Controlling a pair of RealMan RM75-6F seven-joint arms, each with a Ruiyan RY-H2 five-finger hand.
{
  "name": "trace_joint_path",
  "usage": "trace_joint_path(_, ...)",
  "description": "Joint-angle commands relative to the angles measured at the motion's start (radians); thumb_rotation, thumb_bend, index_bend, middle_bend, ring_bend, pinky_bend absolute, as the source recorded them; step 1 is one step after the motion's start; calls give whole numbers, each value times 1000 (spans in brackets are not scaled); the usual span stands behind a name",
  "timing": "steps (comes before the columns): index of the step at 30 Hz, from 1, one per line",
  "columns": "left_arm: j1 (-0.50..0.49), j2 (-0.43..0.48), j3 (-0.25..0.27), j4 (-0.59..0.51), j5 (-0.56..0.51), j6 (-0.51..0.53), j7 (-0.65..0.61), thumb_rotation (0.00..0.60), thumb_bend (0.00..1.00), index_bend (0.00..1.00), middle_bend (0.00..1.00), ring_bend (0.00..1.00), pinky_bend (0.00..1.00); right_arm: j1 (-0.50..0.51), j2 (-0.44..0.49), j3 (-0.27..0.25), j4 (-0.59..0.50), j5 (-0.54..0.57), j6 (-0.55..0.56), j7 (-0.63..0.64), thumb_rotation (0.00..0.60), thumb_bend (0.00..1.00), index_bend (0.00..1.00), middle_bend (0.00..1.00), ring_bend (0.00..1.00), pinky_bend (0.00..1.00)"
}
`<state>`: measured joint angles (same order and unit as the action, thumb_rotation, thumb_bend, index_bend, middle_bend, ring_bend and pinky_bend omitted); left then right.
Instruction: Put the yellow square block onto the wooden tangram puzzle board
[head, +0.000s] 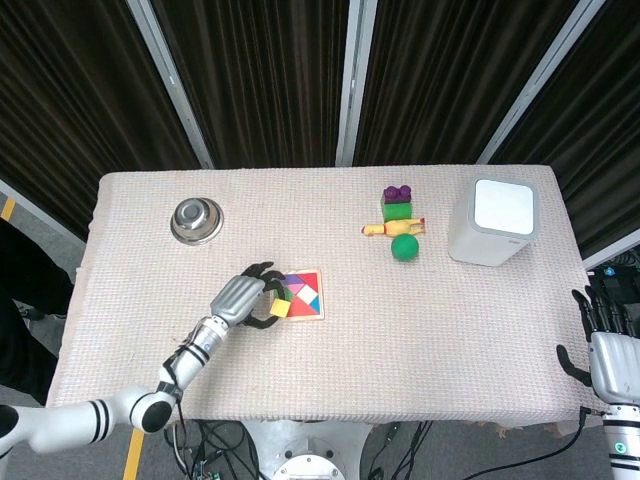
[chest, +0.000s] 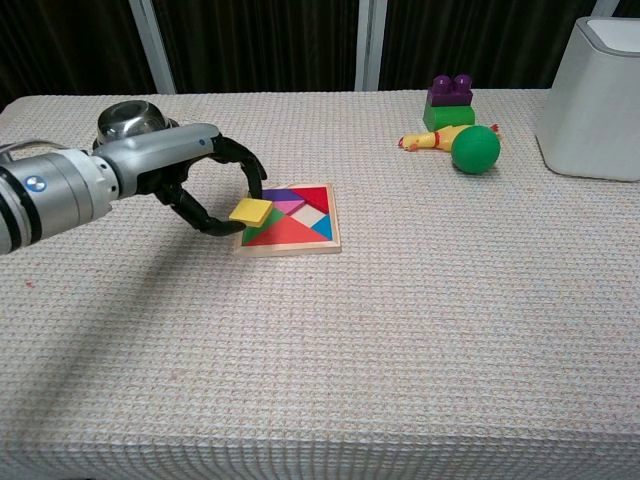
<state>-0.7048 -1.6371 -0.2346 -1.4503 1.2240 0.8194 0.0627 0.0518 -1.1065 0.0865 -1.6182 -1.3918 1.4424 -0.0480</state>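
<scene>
My left hand pinches the yellow square block between thumb and finger, holding it in the air over the left edge of the wooden tangram puzzle board. The board lies flat near the table's middle, filled with coloured pieces. My right hand hangs off the table's right edge with its fingers apart, holding nothing; the chest view does not show it.
A steel bowl sits at the back left. At the back right are a purple-and-green brick stack, a yellow rubber chicken, a green ball and a white box.
</scene>
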Motion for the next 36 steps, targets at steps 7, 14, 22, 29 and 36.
trace_joint_path(7,-133,-66,8,209,150,-81,-162,600,316,470,202,41,96,5,1,0,3,13,-19,-4,600,270,0,0,0,0)
trace_joint_path(14,-210,-97,42,329,218,-143,-288,600,315,473,202,41,93,5,0,1,10,23,-24,1,600,270,0,0,0,0)
trace_joint_path(22,-256,-128,85,440,298,-102,-383,600,322,476,202,41,92,4,0,0,17,26,-29,7,600,270,0,0,0,0)
trace_joint_path(29,-287,-134,99,475,310,-98,-420,600,322,476,202,41,92,5,-3,-1,19,27,-32,5,600,270,0,0,0,0)
trace_joint_path(36,-313,-154,115,518,310,-109,-444,600,322,476,202,41,91,4,-3,-1,20,28,-31,6,600,270,0,0,0,0)
